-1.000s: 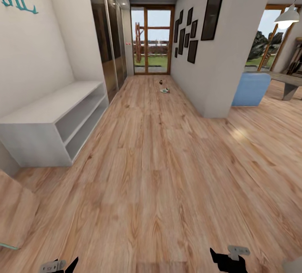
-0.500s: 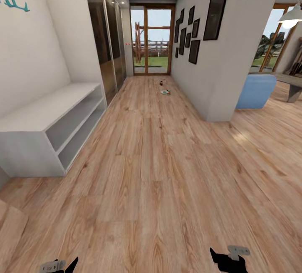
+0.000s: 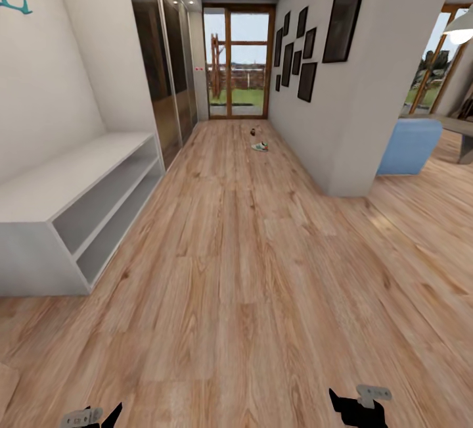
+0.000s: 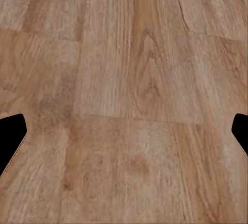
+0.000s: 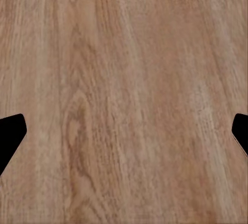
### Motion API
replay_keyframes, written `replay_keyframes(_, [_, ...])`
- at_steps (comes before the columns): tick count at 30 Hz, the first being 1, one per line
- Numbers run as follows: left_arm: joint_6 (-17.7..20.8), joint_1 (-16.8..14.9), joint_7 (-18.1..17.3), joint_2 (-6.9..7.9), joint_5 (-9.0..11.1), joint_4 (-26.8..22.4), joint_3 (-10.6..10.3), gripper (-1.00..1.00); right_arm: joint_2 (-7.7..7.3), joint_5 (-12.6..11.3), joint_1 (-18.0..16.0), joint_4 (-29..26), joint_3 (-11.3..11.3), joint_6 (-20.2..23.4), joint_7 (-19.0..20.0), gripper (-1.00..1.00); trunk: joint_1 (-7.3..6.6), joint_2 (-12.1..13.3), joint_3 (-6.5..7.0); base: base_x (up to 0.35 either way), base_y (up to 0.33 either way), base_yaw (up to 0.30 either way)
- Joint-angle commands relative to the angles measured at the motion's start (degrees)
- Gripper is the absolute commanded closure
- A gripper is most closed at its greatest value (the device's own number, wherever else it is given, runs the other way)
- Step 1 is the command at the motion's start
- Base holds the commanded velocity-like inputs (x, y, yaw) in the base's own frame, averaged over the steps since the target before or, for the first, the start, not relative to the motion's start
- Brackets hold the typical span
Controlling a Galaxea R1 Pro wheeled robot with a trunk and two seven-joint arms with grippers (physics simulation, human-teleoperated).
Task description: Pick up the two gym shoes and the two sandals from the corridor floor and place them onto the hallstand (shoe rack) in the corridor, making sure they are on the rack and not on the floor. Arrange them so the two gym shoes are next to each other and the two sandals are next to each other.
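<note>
White two-tier bench against left wall. Left gripper low over corridor floor, jaws spread, empty. Gym shoe far down corridor, dark sandal just beyond. Right gripper likewise spread, empty.

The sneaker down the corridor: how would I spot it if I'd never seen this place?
Look to the glass door at the corridor's far end. On the wood floor short of it, near the right wall, lies a small white sneaker with green on it. A darker, brownish item lies just beyond, nearer the door; the sneaker is the pale one.
</note>
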Motion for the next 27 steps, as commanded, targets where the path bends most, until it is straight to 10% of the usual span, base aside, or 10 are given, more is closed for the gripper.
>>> replay_keyframes(1, [0.1, 0.0, -0.5, 0.01, 0.4, 0.1, 0.2, -1.00, 0.00, 0.5, 0.0, 0.0, -0.5, -0.2, 0.3, -1.00, 0.02, 0.0, -0.05, 0.339, 0.000, 0.000])
replay_keyframes(27, [0.1, 0.0, -0.5, -0.07, 0.4, 0.1, 0.2, -1.00, -0.44, 0.6, 0.0, 0.0, -0.5, -0.3, 0.2, -1.00, 0.02, 0.0, -0.05, 0.339, 0.000, 0.000])
